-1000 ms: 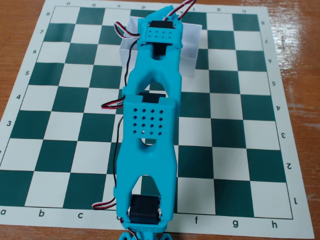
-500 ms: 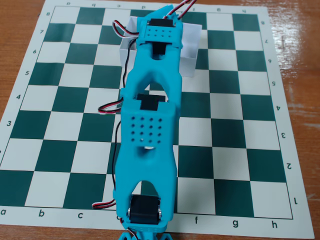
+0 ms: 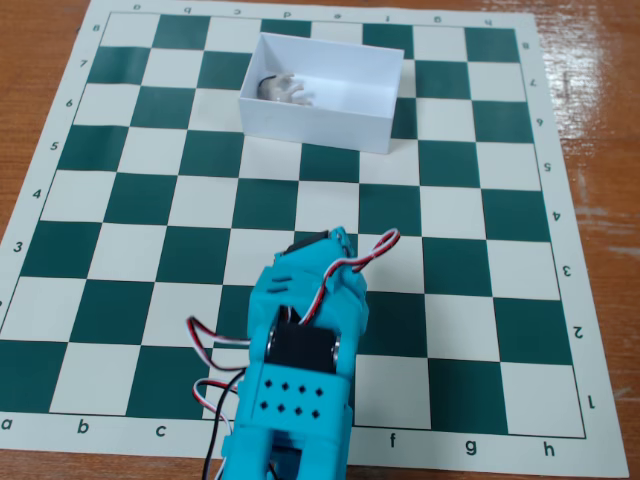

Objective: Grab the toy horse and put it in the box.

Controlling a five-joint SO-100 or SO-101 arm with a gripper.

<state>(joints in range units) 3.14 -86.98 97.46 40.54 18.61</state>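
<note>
This looks like a hobbyist's or student's tabletop setup rather than any factory or kitchen, though the room itself lies outside the fixed view. A roll-up chessboard mat (image 3: 420, 250) with green and cream squares and printed letters and numbers along its edges covers most of the surface. Around the mat, at the left and right edges and the upper corners, a glossy reddish-brown wooden table (image 3: 595, 110) shows, like a desk or dining table. On the mat's near side stands a turquoise arm (image 3: 300, 360) with visibly 3D-printed shells, exposed black servos and loose red, white and black wires, the mark of a home-built kit.
</note>
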